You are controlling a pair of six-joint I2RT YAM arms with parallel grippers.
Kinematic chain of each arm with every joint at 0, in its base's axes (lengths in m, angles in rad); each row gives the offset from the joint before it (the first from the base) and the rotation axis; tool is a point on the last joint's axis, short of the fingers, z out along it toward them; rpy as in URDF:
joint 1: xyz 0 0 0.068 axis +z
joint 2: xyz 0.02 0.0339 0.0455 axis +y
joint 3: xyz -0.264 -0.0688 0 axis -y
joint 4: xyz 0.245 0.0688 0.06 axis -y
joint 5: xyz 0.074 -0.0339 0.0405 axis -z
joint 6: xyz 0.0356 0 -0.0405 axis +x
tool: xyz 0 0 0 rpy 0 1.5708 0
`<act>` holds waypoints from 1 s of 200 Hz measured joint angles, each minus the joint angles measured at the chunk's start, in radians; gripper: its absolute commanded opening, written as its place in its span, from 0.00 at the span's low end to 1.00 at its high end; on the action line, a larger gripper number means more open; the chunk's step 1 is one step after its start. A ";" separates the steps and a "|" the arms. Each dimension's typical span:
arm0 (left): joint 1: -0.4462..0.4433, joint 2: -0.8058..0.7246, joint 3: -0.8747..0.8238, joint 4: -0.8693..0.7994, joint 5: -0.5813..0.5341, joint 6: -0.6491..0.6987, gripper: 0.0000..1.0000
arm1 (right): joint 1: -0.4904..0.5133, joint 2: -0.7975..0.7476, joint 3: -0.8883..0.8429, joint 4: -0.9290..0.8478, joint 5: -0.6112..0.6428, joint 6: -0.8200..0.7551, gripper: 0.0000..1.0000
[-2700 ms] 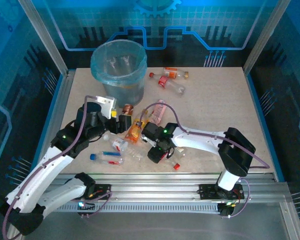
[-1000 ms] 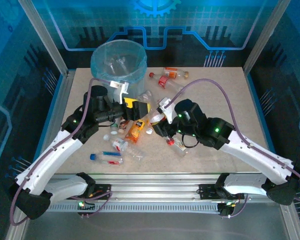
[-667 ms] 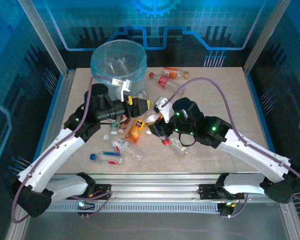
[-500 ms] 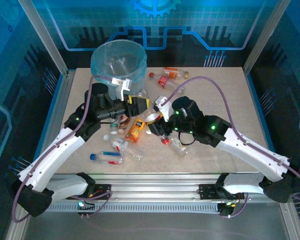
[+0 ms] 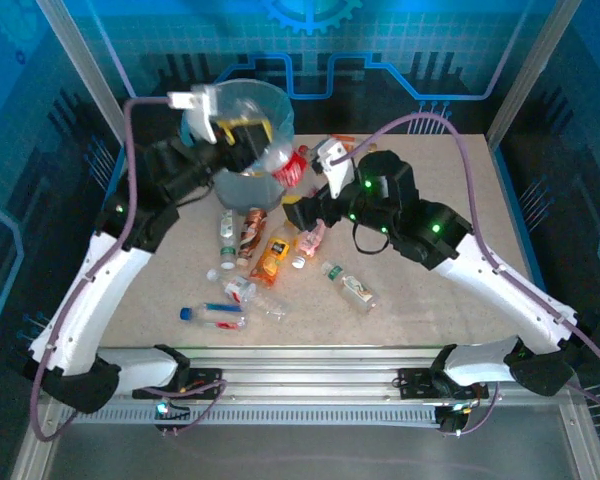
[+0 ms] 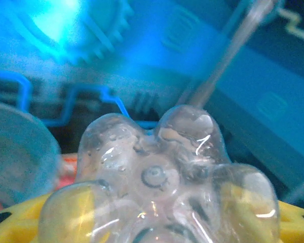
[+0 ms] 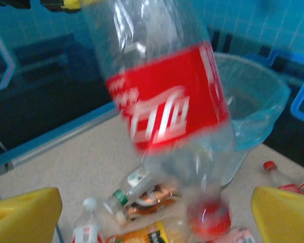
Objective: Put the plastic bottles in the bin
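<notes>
Left pincer, top view: the left pincer (image 5: 248,132) is raised and clamped on the base end of the red-label bottle (image 5: 280,158). The bottle slants down and to the right of it, cap lowest.
Bin, top view: the bin (image 5: 270,100) stands directly behind and below the left pincer. The held bottle is at its near-right rim; whether it is over the opening cannot be told.
Right pincer, top view: the right pincer (image 5: 298,212) sits just below the held bottle, apart from it.
Loose bottles, top view: an orange-label bottle (image 5: 272,256), brown-label bottle (image 5: 250,228), green-label bottle (image 5: 350,287) and blue-capped bottle (image 5: 212,315) lie on the table (image 5: 430,200), nearer the arm bases than either pincer.
Left pincer, left wrist view: the left pincer (image 6: 157,223) has its yellow fingers (image 6: 66,212) pressed on both sides of the clear petal-shaped bottle base (image 6: 157,174). The bin rim (image 6: 20,152) lies to its left.
Right pincer, right wrist view: the right pincer (image 7: 152,217) is spread wide and holds nothing. The red-label bottle (image 7: 167,116) hangs ahead of it, with the bin (image 7: 256,101) beyond and to the right.
Progress: judged to be mid-task. One bottle is at the bin awaiting release, and at least six more bottles are left on the table. The bin contents cannot be made out.
</notes>
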 measured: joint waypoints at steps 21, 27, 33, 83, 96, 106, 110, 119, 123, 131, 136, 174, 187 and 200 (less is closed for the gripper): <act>0.085 0.088 0.135 -0.014 -0.055 0.017 0.51 | -0.034 0.019 0.052 0.008 0.009 -0.008 0.99; 0.105 0.117 0.174 -0.016 -0.073 0.028 0.51 | -0.045 0.024 0.062 0.009 0.009 -0.008 0.99; 0.118 0.145 0.207 -0.019 -0.089 0.042 0.51 | -0.057 0.028 0.069 0.011 0.008 -0.008 1.00; 0.146 0.420 0.533 -0.109 -0.159 0.223 0.55 | -0.151 0.071 0.100 0.013 -0.043 -0.005 0.99; 0.148 0.481 0.600 -0.145 -0.181 0.262 0.55 | -0.166 0.093 0.119 0.010 -0.067 0.002 0.97; 0.150 0.517 0.629 -0.169 -0.196 0.287 0.55 | -0.173 0.115 0.142 0.003 -0.083 0.012 0.96; 0.152 0.529 0.635 -0.177 -0.201 0.296 0.55 | -0.175 0.126 0.153 0.002 -0.093 0.016 0.96; 0.155 0.550 0.637 -0.195 -0.211 0.312 0.55 | -0.178 0.153 0.184 -0.003 -0.111 0.024 0.96; 0.156 0.558 0.637 -0.204 -0.212 0.315 0.55 | -0.179 0.169 0.200 -0.005 -0.122 0.028 0.96; 0.160 0.573 0.637 -0.220 -0.216 0.326 0.55 | -0.179 0.196 0.227 -0.011 -0.141 0.035 0.95; 0.163 0.582 0.637 -0.230 -0.219 0.332 0.55 | -0.179 0.217 0.248 -0.014 -0.154 0.041 0.95; 0.190 0.629 0.637 -0.291 -0.228 0.338 0.56 | -0.179 0.377 0.417 -0.074 -0.240 0.067 0.94; 0.200 0.636 0.631 -0.308 -0.230 0.340 0.56 | -0.179 0.423 0.465 -0.100 -0.263 0.073 0.94; 0.208 0.637 0.604 -0.306 -0.229 0.340 0.57 | -0.179 0.460 0.498 -0.121 -0.285 0.084 0.94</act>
